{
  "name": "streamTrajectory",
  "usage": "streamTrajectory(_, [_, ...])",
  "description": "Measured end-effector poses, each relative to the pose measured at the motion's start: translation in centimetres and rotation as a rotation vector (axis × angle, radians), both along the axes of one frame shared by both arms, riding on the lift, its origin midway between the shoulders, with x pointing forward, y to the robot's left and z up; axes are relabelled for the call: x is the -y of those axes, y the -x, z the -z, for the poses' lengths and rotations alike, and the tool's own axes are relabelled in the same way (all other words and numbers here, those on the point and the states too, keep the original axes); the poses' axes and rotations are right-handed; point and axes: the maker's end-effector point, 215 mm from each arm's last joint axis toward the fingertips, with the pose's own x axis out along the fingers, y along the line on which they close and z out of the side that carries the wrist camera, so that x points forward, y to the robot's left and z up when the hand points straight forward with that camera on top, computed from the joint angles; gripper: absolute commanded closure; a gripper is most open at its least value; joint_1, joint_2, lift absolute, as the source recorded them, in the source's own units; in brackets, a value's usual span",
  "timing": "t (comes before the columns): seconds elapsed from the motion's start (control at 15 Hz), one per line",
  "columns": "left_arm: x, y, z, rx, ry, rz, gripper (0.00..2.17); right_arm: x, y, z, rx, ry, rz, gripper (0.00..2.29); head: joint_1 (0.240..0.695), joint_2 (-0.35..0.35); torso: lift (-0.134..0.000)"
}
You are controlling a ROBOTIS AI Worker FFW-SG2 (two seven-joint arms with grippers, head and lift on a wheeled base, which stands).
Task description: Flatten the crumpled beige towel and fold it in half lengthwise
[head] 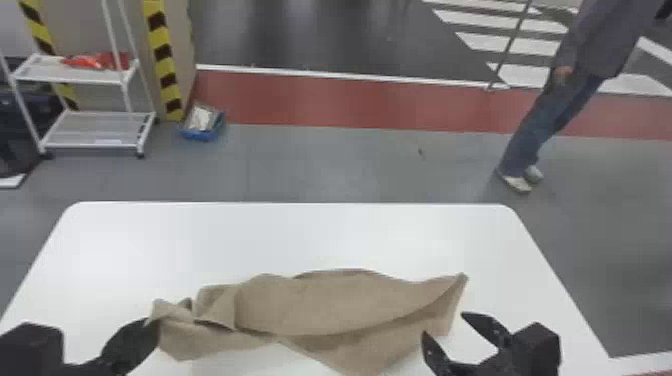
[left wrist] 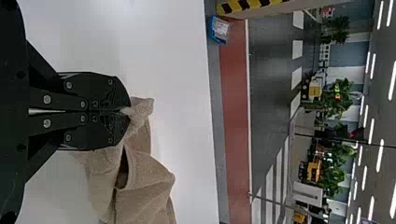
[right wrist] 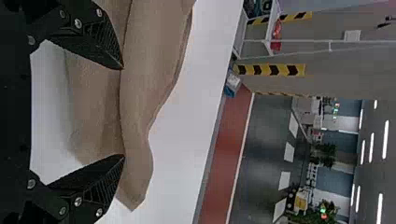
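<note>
The beige towel (head: 320, 305) lies crumpled across the front of the white table, bunched at its left end and with a pointed corner at the right. At its left end is my left gripper (head: 150, 325); in the left wrist view the same gripper (left wrist: 126, 111) is shut on a towel corner (left wrist: 142, 108). My right gripper (head: 442, 325) is open beside the towel's right end. From its wrist, the right gripper (right wrist: 123, 112) has its fingers spread wide, with the towel (right wrist: 140, 93) beyond and between them.
The white table (head: 280, 235) extends behind the towel to its far edge. On the floor past it stand a white shelf cart (head: 100, 112) and a blue box (head: 201, 122), both at the left.
</note>
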Motion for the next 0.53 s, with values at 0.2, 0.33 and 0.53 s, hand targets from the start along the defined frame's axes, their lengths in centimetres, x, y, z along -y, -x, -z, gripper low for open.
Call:
streamTrajectory(0.2, [-0.6, 0.0, 0.9, -0.014, -0.014, -0.008, 1.41, -5.0, 0.9, 1.6, -0.041, 0.117, -0.143, 0.39, 0.695, -0.025, 0.000])
streamTrajectory(0.33, [-0.9, 0.0, 1.2, -0.019, -0.023, -0.012, 1.41, -7.0, 2.2, 2.9, -0.111, 0.140, -0.207, 0.39, 0.695, 0.018, 0.000])
streamTrajectory(0.53, [-1.1, 0.1, 1.5, -0.021, -0.039, -0.014, 1.41, -8.0, 4.2, 4.9, -0.227, 0.162, -0.239, 0.40, 0.695, 0.050, 0.000])
